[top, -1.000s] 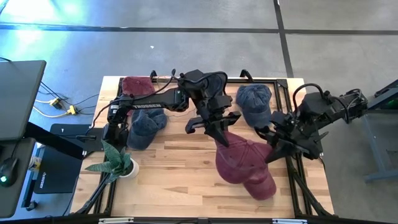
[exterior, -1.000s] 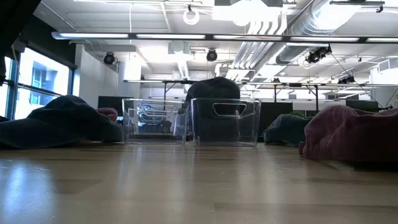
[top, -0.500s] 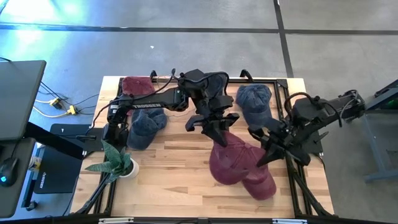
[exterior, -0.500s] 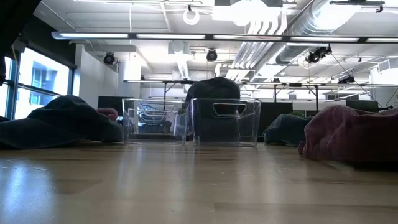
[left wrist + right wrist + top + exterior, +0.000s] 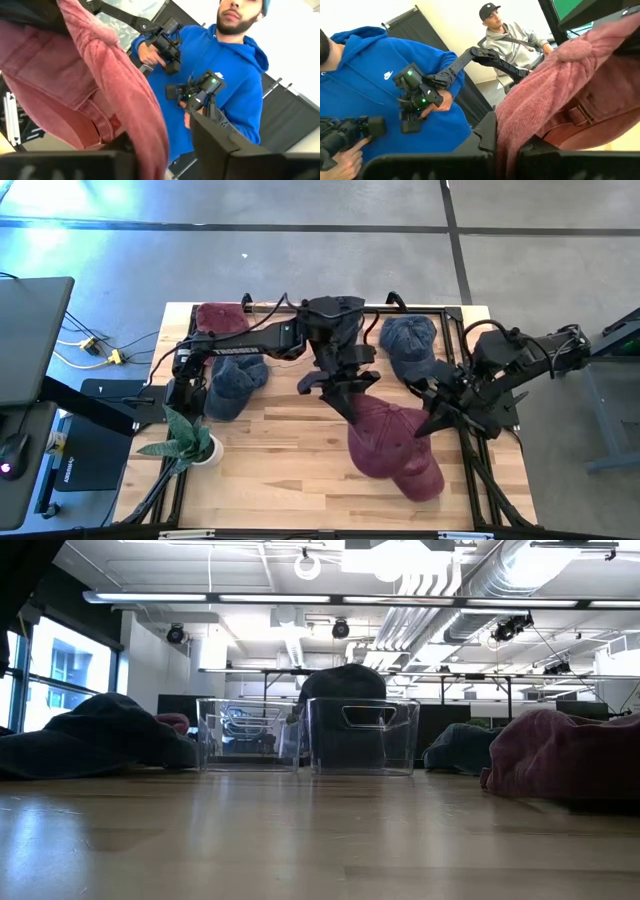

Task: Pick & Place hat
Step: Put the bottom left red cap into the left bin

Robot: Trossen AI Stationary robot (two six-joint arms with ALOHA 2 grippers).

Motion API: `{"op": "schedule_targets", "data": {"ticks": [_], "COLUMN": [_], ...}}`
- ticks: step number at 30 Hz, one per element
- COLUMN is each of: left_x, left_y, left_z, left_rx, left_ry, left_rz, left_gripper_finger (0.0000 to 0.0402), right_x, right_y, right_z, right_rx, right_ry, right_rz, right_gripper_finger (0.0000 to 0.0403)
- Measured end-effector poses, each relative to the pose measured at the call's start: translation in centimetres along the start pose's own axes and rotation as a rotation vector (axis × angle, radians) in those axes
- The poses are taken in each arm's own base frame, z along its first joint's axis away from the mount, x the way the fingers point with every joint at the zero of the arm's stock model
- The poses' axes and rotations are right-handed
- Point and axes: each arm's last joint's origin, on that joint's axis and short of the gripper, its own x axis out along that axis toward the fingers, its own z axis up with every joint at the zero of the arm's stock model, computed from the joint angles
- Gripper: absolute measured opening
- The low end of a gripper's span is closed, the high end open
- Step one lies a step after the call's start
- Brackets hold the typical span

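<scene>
A maroon hat (image 5: 392, 448) is held up above the wooden table toward its right near side; it is out of the low view. My left gripper (image 5: 350, 402) reaches from the far side and is closing on its far-left edge. My right gripper (image 5: 428, 423) comes from the table's right and is shut on its right edge. Both wrist views show maroon cloth running down between the fingers, with the hat's back strap (image 5: 575, 115) close by. My left gripper has the hat's rim (image 5: 145, 145) between its two fingers, near the back strap (image 5: 105, 125), reaching level from the far side. The rest of the hat hangs in the air. My right gripper pinches a bunched fold of the hat's rim (image 5: 507, 142) between its two fingers, coming level and slightly downward from the table's right. The hat's crown and brim hang above the table.
Two clear bins (image 5: 310, 735) stand at the far edge, one holding a dark hat (image 5: 340, 310). A blue hat (image 5: 410, 345), another blue hat (image 5: 235, 380) and a maroon hat (image 5: 220, 318) lie around. A potted plant (image 5: 190, 440) stands near left. People sit beyond the table.
My right gripper swung toward the table's left and near side, pushing the hat's crown leftward, then drew back toward the right; the hat followed and is about where it was. My left gripper opened a little and shifted slightly toward the near edge.
</scene>
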Motion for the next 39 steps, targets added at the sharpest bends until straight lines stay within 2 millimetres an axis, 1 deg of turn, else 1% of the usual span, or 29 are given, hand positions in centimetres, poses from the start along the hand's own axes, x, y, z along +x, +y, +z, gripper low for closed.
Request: {"op": "schedule_targets", "data": {"ticks": [6,8,11,13,16,20,23,27,29,32,36,39], "left_x": [0.0,0.0,0.0,0.0,0.0,0.0,0.0,0.0,0.0,0.0,0.0,0.0], "left_y": [-0.1,-0.1,-0.1,-0.1,-0.1,-0.1,0.0,0.0,0.0,0.0,0.0,0.0], "left_z": [-0.1,-0.1,0.0,0.0,0.0,0.0,0.0,0.0,0.0,0.0,0.0,0.0], "left_rx": [0.004,0.020,0.050,0.061,0.062,0.062,0.068,0.112,0.112,0.112,0.112,0.112], "left_ry": [0.030,0.030,0.021,0.016,0.016,0.009,0.003,0.001,0.001,0.001,0.002,0.003], "left_rz": [-0.031,-0.032,-0.026,-0.021,-0.021,-0.013,-0.007,-0.006,-0.005,-0.005,-0.007,-0.007], "left_gripper_finger": [0.0021,0.0007,0.0014,0.0013,0.0004,0.0004,0.0002,0.0001,0.0001,0.0001,0.0000,0.0000], "right_x": [-0.1,-0.1,-0.1,0.2,0.8,1.5,1.6,1.3,1.2,1.0,0.3,-0.3], "right_y": [0.1,0.1,0.1,0.0,-0.5,-1.0,-1.4,-2.0,-2.1,-2.0,-1.0,-0.6], "right_z": [0.0,0.0,0.0,-0.1,0.1,0.6,0.9,1.4,1.5,1.6,1.7,1.5], "right_rx": [0.002,0.036,0.062,0.068,0.085,0.089,0.125,0.173,0.193,0.191,0.184,0.183], "right_ry": [0.003,0.004,0.009,0.025,0.023,-0.016,-0.045,-0.112,-0.119,-0.094,-0.052,-0.028], "right_rz": [0.012,0.016,0.020,0.032,0.036,0.043,0.031,-0.041,-0.048,-0.004,0.108,0.122], "right_gripper_finger": [0.0011,0.0013,0.0016,0.0028,0.0066,0.0125,0.0153,0.0164,0.0164,0.0165,0.0165,0.0165]}}
